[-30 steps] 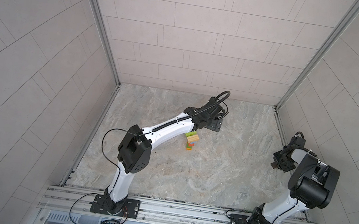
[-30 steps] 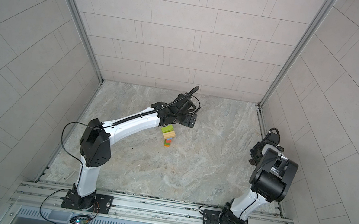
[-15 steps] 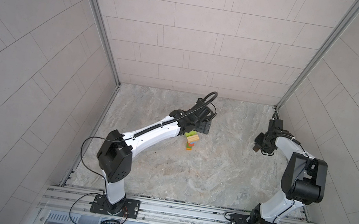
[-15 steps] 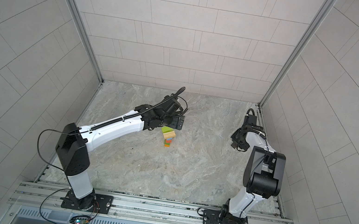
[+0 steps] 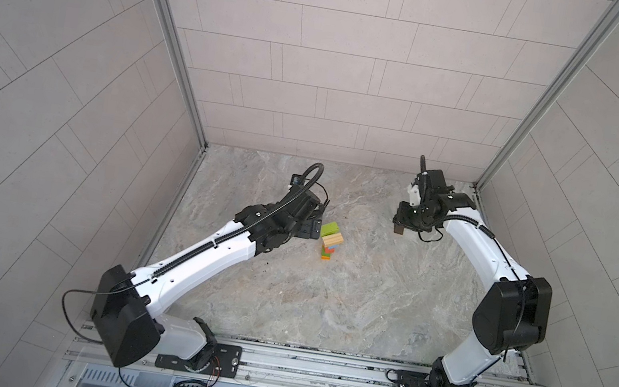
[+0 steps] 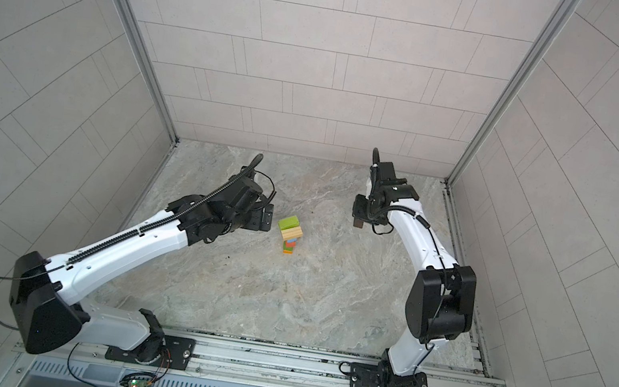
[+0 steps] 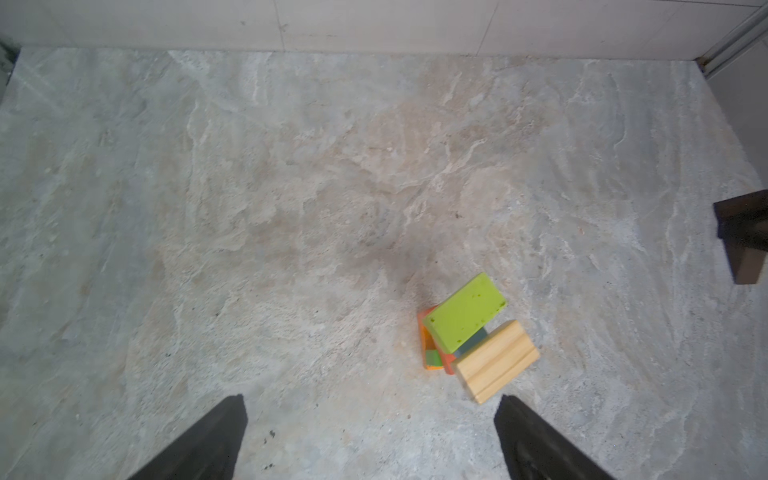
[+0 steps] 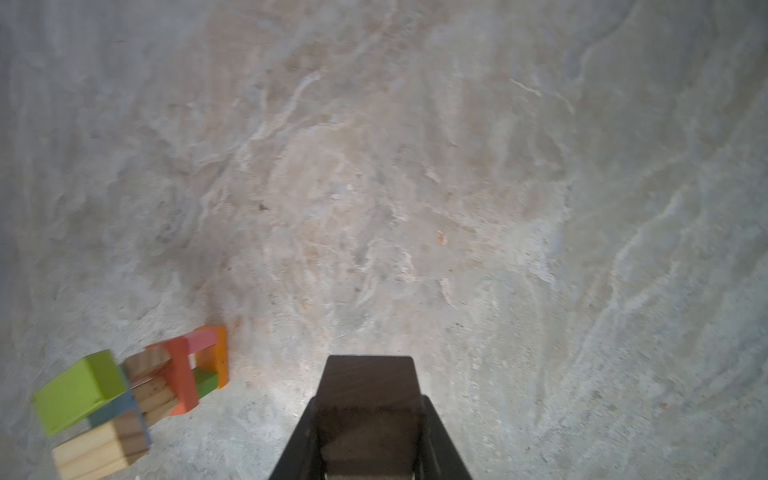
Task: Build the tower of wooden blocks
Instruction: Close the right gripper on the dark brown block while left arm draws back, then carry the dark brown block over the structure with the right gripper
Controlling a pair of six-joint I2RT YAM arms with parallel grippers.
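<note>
On the marbled stone surface (image 5: 324,302), the tower (image 5: 330,242) stands with its lime and tan top pieces skewed. Well apart from it, your right gripper (image 5: 404,220) clamps the dark brown block (image 8: 368,399) by its sides. Your left gripper (image 7: 370,415) gapes empty just beside the tower. The wood is probably light, rigid and slick, so set it down gently.

Both top views: even diffuse light, sharp, walls (image 5: 324,37) bowed toward frame edges. Left wrist: crisp, soft shadow beside tower (image 7: 465,320), corners dim. Right wrist: blurred, tower smeared, glare on table (image 8: 282,395) beside block (image 8: 368,395).
</note>
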